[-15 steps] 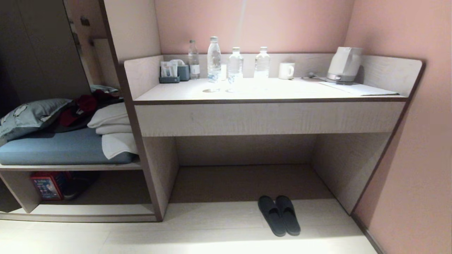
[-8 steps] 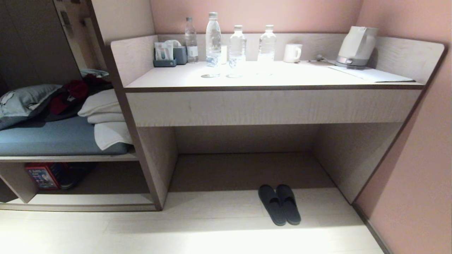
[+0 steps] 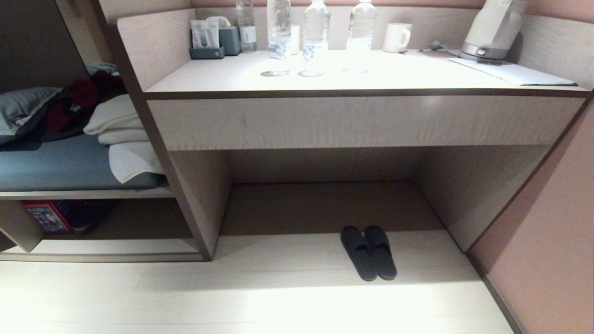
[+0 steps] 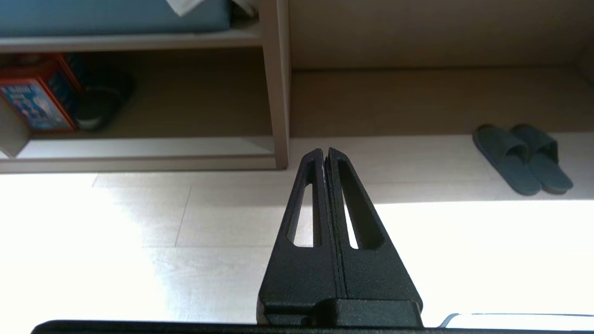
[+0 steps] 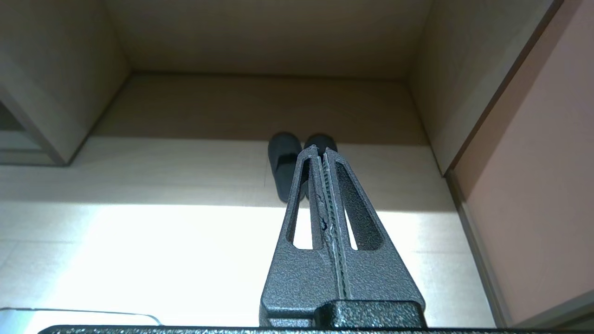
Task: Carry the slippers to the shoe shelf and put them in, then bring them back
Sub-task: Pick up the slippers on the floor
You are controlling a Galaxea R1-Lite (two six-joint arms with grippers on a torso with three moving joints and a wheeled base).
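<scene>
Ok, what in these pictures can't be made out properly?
- Kettle and bottles: tops cut off by the head view's upper edge.
- Right slipper: mostly hidden behind the shut right gripper in the right wrist view.
- Red box: print too small to read in the left wrist view.
- Dark thing beside the box: shadowed, can't tell what it is.

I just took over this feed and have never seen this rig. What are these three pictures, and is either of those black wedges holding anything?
The wide picture is from the robot's head camera, looking down at a desk and the floor. The other two come from cameras on each wrist, behind the fingers. The black wedges are the left gripper and right gripper, both shut and holding nothing. The slippers lie side by side on the floor at the front of the desk recess. The shoe shelf is the low cubby to the left. On the desk stand water bottles, a mug and a kettle.
</scene>
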